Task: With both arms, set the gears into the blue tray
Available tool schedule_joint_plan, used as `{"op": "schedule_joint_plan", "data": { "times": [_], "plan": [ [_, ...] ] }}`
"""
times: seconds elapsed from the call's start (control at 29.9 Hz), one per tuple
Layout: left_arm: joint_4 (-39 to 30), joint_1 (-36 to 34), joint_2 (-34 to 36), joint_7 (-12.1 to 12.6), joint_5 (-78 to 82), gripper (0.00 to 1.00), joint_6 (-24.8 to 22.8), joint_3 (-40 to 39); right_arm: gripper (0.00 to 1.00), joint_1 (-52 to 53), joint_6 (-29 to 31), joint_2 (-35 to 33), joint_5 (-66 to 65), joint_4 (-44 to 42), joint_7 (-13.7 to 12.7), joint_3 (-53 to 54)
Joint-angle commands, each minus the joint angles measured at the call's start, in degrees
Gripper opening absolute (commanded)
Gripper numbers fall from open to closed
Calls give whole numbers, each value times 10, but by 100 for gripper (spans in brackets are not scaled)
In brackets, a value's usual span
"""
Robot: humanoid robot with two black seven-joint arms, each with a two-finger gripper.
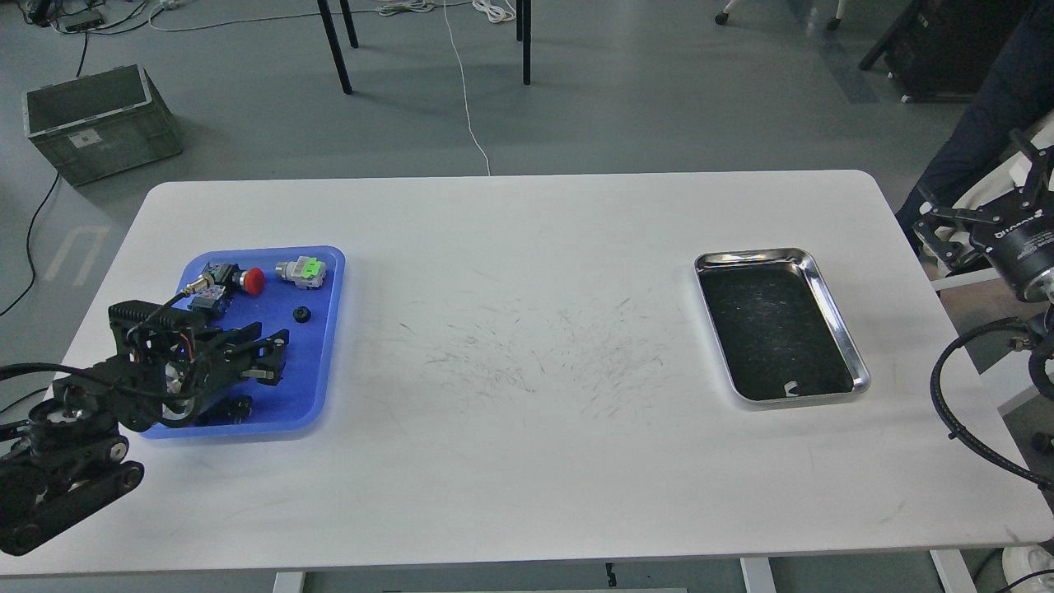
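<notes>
One tiny black toothed gear (303, 314) lies in the flat bright-blue plastic tray (329, 329), just beyond our left gripper (276, 356), whose fingers are spread; our right gripper (1025, 177) is spread too.

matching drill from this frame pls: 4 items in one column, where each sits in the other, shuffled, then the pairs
Items
1. blue tray
2. steel tray
3. gear
4. left gripper

Places
A. right side of the table, nothing clearly in it
B. over the blue tray's near half
C. left side of the table
D. lying on the blue tray, near its right rim

Pairs: 1-C, 2-A, 3-D, 4-B
</notes>
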Motion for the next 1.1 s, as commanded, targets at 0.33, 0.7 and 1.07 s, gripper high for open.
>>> {"op": "schedule_joint_plan", "data": {
  "times": [0.33,0.7,1.07],
  "plan": [
    [-26,-130,-2,5,-164,98,-2,-128,99,15,0,0,0,8,0,0],
    [92,-220,-101,0,-617,98,1,-233,99,42,-9,13,0,1,1,-9],
    [135,-126,-132,-95,-895,98,-5,-258,99,41,-23,57,1,-2,2,-4]
  ]
}}
